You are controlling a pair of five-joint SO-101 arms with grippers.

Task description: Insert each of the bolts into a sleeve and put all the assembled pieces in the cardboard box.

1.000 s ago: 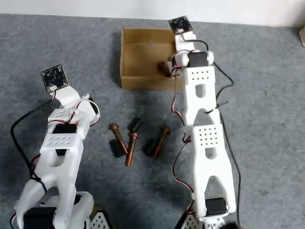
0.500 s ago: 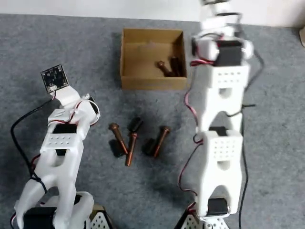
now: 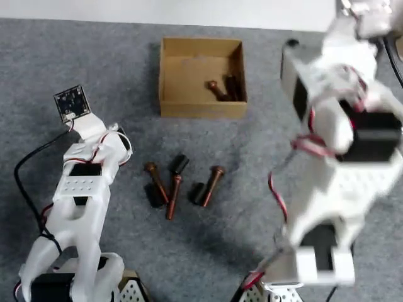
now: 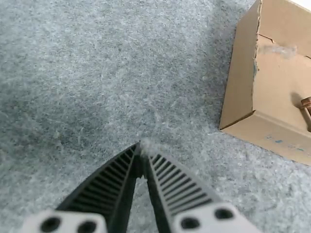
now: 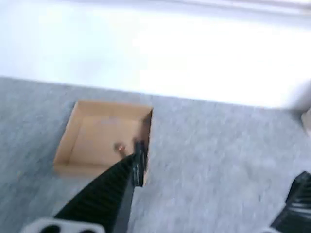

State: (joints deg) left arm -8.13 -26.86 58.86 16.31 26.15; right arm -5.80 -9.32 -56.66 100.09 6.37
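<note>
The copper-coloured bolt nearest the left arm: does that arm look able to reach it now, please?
Probably yes: the copper-coloured bolt lies on bare grey carpet beside the left arm, with nothing between; the shut left gripper would need opening.

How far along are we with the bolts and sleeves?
Done: one bolt-and-sleeve piece lies in the cardboard box. In hand: nothing; the left gripper is shut empty, the right gripper open. Left: three bolts and three sleeves on the table, to assemble and box.
</note>
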